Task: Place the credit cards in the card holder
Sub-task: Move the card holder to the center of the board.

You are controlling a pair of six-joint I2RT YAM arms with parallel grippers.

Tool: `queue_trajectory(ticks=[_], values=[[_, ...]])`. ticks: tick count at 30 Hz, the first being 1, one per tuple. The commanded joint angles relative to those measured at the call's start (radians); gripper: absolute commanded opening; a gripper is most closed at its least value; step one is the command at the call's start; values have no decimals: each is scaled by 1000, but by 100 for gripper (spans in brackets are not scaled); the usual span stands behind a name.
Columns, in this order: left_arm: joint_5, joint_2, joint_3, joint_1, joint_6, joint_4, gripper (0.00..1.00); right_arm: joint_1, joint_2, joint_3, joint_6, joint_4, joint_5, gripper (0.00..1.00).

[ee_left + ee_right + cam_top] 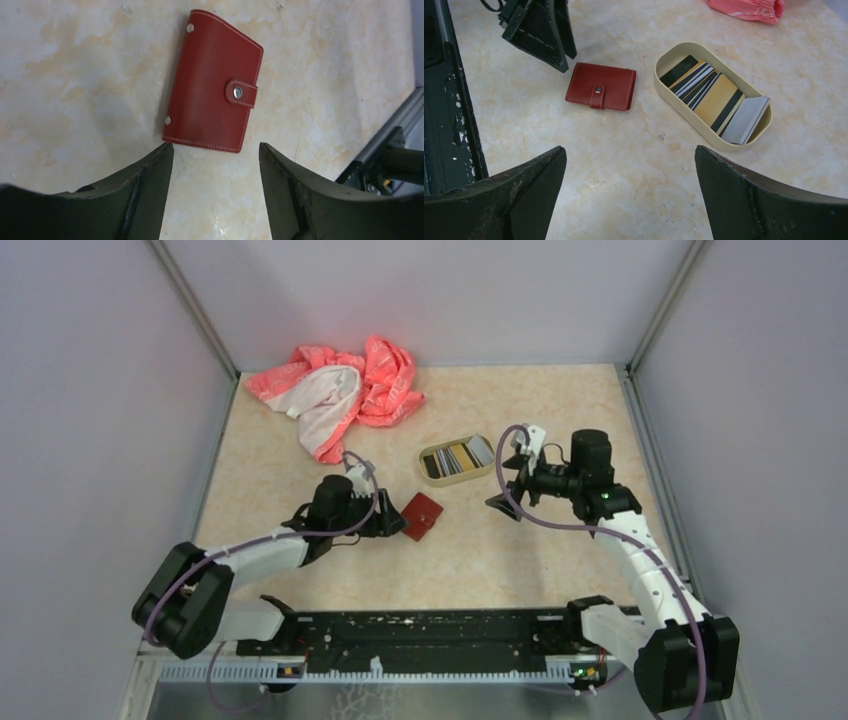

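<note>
The card holder (422,515) (212,87) (601,92), a dark-red wallet, lies folded and snapped shut on the table. My left gripper (392,523) (216,150) is open just left of it, jaws apart with bare table between them, the wallet's edge just beyond the fingertips. The credit cards (458,458) (716,100), several in yellow-gold, grey, dark and pale colours, lie overlapped in a tan tin tray (430,453) (664,80). My right gripper (510,485) (630,152) is wide open and empty, hovering to the right of the tray and the wallet.
A pink and white cloth (340,390) (749,9) is bunched at the back left of the table. A black rail (420,625) runs along the near edge between the arm bases. Grey walls enclose the table on three sides.
</note>
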Motion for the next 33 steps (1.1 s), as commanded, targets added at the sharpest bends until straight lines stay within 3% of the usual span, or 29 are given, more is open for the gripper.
queue_trajectory(ticks=[1,7,18,24,28,33], values=[[-14,153,167,-6,178,-159,67,34,11,18,-55,3,19,98],[7,345,359,-6,269,-326,50,63,38,16,-80,-7,37,98],[34,484,430,-12,217,-360,51,77,53,2,-79,9,30,98],[-12,508,383,-71,171,-324,26,86,65,-5,-67,21,22,98],[-36,475,315,-103,108,-239,4,101,91,-23,-3,67,-34,98],[-61,323,118,-136,-88,-6,0,197,175,-73,135,197,-59,98]])
